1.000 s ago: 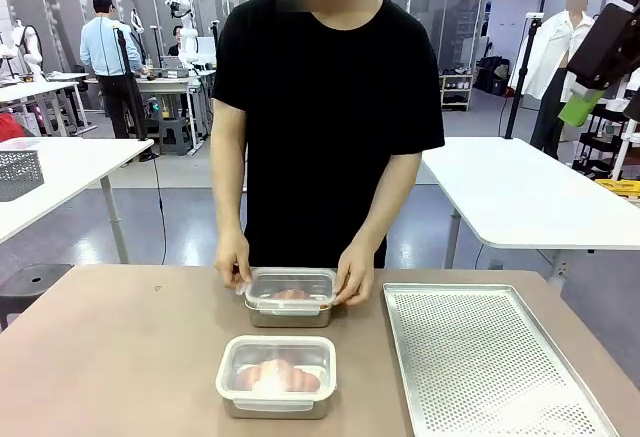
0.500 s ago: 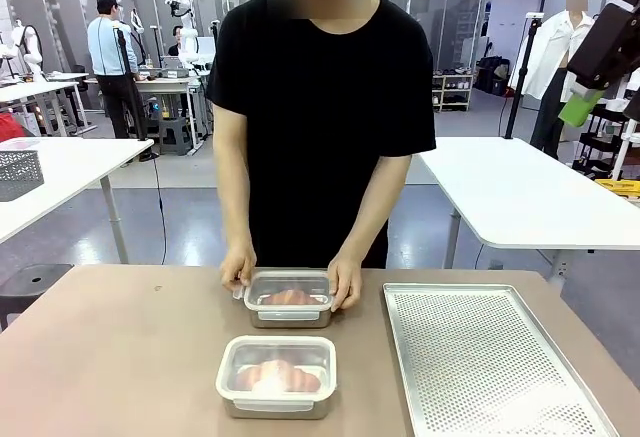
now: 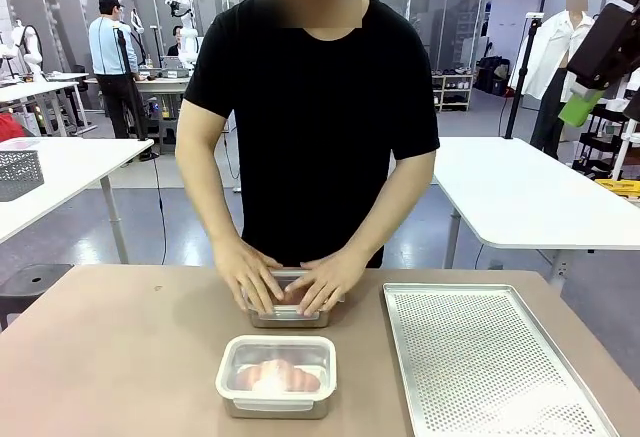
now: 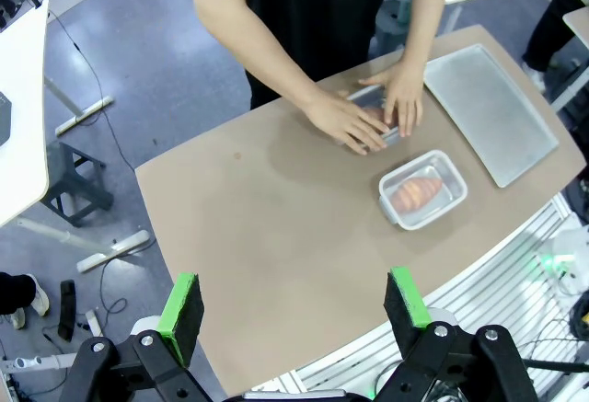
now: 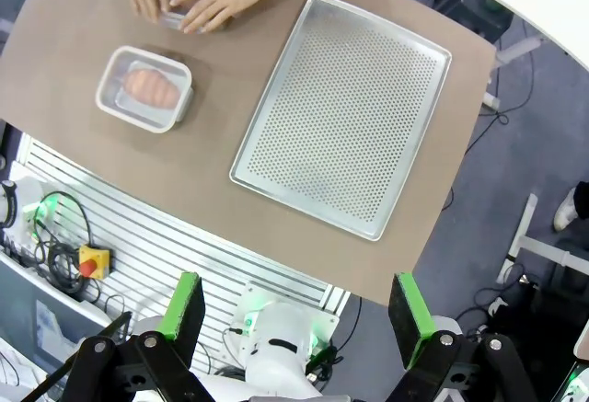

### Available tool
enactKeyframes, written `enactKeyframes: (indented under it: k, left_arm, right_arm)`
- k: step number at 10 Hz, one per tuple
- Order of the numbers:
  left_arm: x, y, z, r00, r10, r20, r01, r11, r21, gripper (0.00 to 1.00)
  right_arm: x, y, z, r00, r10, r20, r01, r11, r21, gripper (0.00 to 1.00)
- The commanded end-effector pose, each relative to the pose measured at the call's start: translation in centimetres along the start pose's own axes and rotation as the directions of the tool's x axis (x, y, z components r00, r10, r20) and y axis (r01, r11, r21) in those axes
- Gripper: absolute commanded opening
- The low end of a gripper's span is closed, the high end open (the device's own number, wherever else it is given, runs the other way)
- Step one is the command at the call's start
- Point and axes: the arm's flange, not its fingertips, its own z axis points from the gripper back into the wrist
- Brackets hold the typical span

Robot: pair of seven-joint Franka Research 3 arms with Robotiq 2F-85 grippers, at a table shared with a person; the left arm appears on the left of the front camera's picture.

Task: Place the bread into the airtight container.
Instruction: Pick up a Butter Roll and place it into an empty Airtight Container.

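A: Table, item one?
B: Near container, clear lid on, standing by the robot's edge near the middle. Bread inside it, brown, seen through the lid. The left wrist view and the right wrist view show the same box from above, nothing touching it.

A: Item two?
B: Far container, just beyond the first, toward the person. Both of the person's hands lie flat on its lid: one hand on the picture's left half, the other hand on the right half, fingertips nearly meeting over the middle. Contents mostly hidden under the hands; a bit of reddish brown shows between them.

A: Item three?
B: Tray, perforated metal, to the right of both containers, apart from them, nothing on it. In the right wrist view it lies at an angle across the tabletop.

A: Tools?
B: Left gripper, high above the table's near edge, green pads well apart, nothing between them. Right gripper, likewise high, over the rail in front of the table, pads wide apart, nothing held.

A: Any contact between grippers and stock?
B: None. Both hang well clear of containers, tray and hands.
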Motion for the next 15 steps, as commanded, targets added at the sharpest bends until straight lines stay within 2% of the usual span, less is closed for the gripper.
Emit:
enactKeyframes:
  k: [1, 15]
  left_arm:
    - [0.05, -0.01, 0.13, 1.0, -0.011, 0.002, 0.011, 1.0, -0.003, 1.0]
    - [0.05, -0.01, 0.13, 1.0, -0.011, 0.002, 0.011, 1.0, -0.003, 1.0]
  right_arm:
    - [0.14, -0.01, 0.29, 1.0, 0.007, -0.006, -0.007, 1.0, -0.005, 1.0]
    - [0.14, -0.01, 0.29, 1.0, 0.007, -0.006, -0.007, 1.0, -0.005, 1.0]
